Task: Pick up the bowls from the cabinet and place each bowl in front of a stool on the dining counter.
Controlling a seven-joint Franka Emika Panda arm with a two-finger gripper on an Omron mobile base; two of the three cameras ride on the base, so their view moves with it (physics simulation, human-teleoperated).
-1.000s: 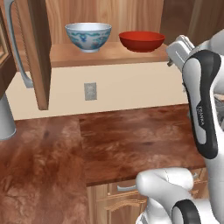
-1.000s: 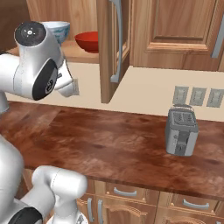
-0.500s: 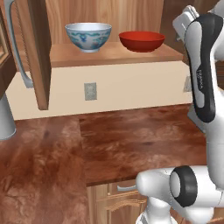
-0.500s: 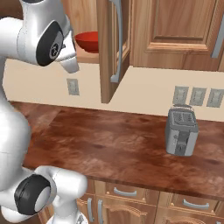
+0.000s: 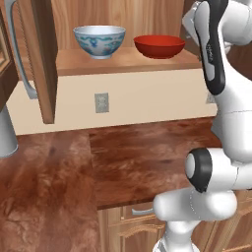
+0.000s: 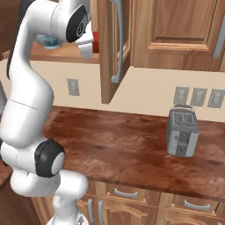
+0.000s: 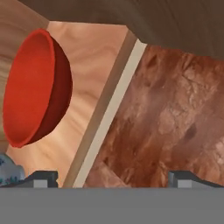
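The glossy red bowl (image 5: 159,46) and the white bowl with blue flowers (image 5: 98,41) stand side by side on the shelf of the open wooden cabinet (image 5: 123,62). In the hand view the red bowl (image 7: 37,87) appears rolled on its side at the upper left. A sliver of the patterned bowl (image 7: 8,173) peeks in at the lower left. My gripper (image 7: 113,178) is open, fingertips (image 7: 41,177) far apart with nothing between them. It hangs to the right of the red bowl, at about shelf height and apart from it. The stool and the dining counter are out of view.
The cabinet's door (image 5: 42,59) with its curved grey handle (image 5: 22,54) stands open at the left. Another open door (image 6: 110,48) hangs just right of my arm. Below lies a reddish-brown wall counter (image 5: 142,157) with a toaster (image 6: 182,132).
My arm has swung upward, and the hand has risen from below the shelf to beside the red bowl. Both bowls have stayed in place.
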